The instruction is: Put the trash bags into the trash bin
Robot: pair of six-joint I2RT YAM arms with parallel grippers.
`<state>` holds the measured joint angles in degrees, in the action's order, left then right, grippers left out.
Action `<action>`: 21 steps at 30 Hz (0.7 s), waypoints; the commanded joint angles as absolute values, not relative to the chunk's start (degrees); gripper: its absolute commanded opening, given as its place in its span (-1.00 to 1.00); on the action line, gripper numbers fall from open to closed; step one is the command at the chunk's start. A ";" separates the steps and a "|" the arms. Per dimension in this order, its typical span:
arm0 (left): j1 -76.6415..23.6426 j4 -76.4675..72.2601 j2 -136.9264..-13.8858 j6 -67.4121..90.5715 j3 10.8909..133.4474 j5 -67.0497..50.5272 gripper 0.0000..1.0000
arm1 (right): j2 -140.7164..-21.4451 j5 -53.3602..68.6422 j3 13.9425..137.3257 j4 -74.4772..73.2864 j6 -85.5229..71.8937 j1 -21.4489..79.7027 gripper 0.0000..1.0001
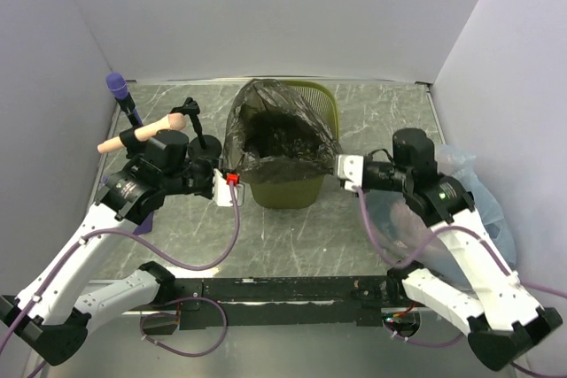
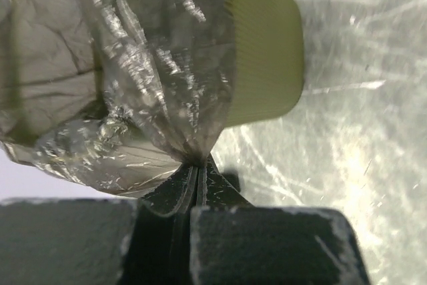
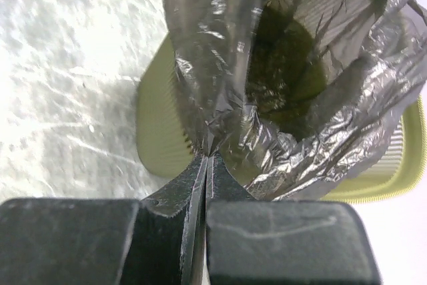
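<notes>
Two grips: bag [image 1: 279, 126] rim pinched either side of bin [image 1: 283, 190].
Left gripper [image 2: 198, 165]: jaws closed tight on film, bin's 9 o'clock.
Bag: mouth held open over bin, lower part inside.
Right gripper [image 3: 208, 157]: jaws closed tight on film, bin's 3 o'clock.

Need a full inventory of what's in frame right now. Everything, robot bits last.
trash bag: 1, dark grey translucent, lining and draped over the bin's mouth
trash bin: 1, olive green, slatted, table centre
clear bag: 1, bluish with pinkish contents, right edge, partly behind the right arm
purple-headed stick: 1, purple head with dark handle, back left
beige rod: 1, beige with a black band, left side
black stick-like item: 1, black, left of the bin, identity unclear
table: 1, grey marbled
arms: 2, white and black, near edge
left gripper: 1, black, shut on the bag's left edge
right gripper: 1, black, shut on the bag's right edge
</notes>
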<state>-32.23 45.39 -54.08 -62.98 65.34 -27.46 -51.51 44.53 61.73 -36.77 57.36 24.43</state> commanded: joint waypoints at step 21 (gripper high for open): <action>-33.84 34.50 -54.40 -57.57 55.79 -16.07 -0.04 | -42.28 28.47 49.56 -29.94 51.69 26.54 -0.52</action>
<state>-33.61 27.14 -54.13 -62.57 48.42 -14.48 -44.23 27.73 43.77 -23.79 55.51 26.48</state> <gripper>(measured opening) 0.421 0.163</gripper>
